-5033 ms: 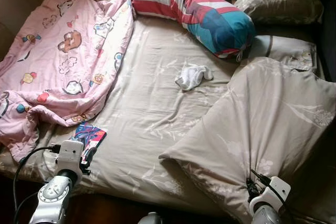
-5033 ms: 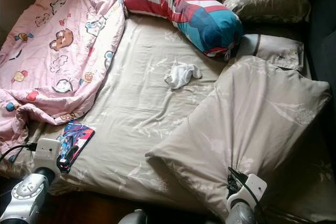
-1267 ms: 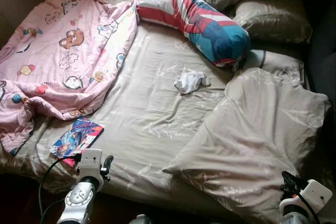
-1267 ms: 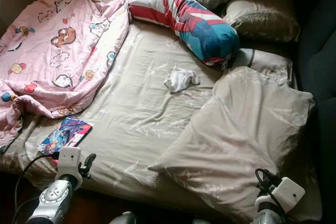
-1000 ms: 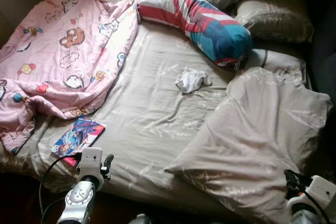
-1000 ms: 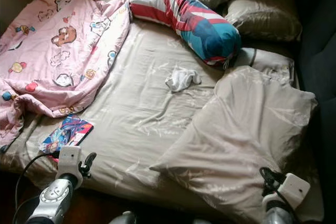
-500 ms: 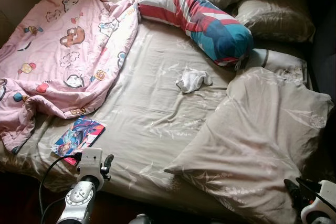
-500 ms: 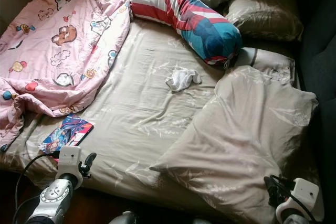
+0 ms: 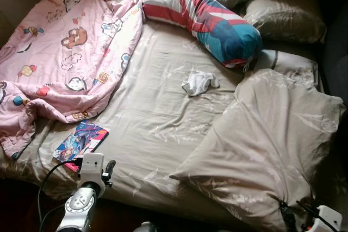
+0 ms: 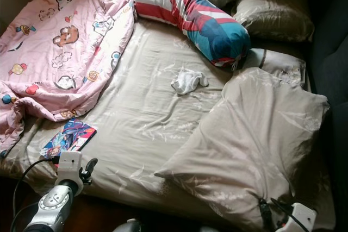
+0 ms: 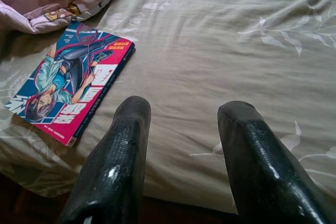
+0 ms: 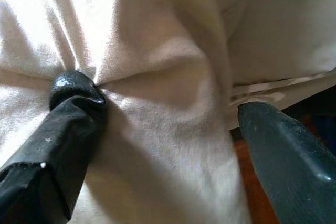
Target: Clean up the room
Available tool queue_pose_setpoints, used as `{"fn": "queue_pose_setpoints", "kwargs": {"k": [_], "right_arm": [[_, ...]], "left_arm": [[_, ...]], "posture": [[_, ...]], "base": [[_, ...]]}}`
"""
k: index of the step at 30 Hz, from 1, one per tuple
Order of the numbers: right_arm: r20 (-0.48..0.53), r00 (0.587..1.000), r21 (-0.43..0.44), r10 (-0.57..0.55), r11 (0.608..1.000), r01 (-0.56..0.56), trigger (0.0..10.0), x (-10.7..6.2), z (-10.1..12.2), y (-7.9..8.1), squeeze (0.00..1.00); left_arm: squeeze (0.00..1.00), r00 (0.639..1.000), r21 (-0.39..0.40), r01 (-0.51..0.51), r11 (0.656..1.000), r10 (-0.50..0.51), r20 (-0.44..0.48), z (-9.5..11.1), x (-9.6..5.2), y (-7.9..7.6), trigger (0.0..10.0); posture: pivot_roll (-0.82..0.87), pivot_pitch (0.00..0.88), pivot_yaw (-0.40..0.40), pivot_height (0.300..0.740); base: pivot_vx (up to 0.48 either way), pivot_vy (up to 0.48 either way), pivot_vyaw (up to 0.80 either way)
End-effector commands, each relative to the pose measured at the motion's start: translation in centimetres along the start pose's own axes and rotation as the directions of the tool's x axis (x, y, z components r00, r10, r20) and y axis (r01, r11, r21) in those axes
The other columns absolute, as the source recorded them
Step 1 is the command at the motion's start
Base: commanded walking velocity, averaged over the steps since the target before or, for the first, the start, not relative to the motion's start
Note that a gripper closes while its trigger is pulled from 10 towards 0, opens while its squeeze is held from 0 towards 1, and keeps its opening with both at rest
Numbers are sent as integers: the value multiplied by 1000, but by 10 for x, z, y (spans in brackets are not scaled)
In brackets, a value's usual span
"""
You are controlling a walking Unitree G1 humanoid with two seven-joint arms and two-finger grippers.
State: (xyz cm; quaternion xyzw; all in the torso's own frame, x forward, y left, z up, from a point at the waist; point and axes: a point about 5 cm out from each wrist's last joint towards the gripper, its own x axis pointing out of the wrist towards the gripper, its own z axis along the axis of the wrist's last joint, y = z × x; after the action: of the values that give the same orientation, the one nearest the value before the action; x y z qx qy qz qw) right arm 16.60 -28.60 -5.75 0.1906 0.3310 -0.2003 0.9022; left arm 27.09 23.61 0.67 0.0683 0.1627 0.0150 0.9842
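Two grippers: I see my right gripper [image 12: 173, 124] spread wide, one finger [image 12: 73, 98] pressed into the beige duvet [image 9: 272, 145], whose fabric bunches between the fingers.
Left gripper [image 11: 181, 145]: parted and holding nothing, hovering over the bed's near edge beside the comic book [image 11: 73, 85].
Bed [image 9: 157, 112]: beige sheet, white sock [image 9: 199, 82] mid-mattress, striped bolster [image 9: 204, 17] and pillows [image 9: 283, 17] at the head.
Left side: pink cartoon blanket [image 9: 65, 58], crumpled.
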Motion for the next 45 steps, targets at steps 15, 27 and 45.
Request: {"fn": "queue_pose_setpoints", "kwargs": {"k": [15, 27, 45], "right_arm": [[-196, 977, 16, 86, 996, -85, 10000, 5, -47, 56, 0], [-221, 975, 15, -34, 999, 38, 3059, 2, -56, 49, 0], [-287, 957, 21, -36, 999, 44, 0, -5, -76, 52, 0]], "left_arm": [[0, 1000, 78, 18, 997, -16, -27, -3, -8, 21, 10000], [0, 999, 81, 30, 996, -27, -35, -5, -9, 20, 10000], [0, 996, 70, 14, 997, -7, -93, -17, -12, 25, 10000]], "posture": [[32, 241, 168, 740], [51, 251, 174, 740], [61, 258, 171, 740]], "base": [[0, 0, 0], [0, 0, 0], [0, 0, 0]]}}
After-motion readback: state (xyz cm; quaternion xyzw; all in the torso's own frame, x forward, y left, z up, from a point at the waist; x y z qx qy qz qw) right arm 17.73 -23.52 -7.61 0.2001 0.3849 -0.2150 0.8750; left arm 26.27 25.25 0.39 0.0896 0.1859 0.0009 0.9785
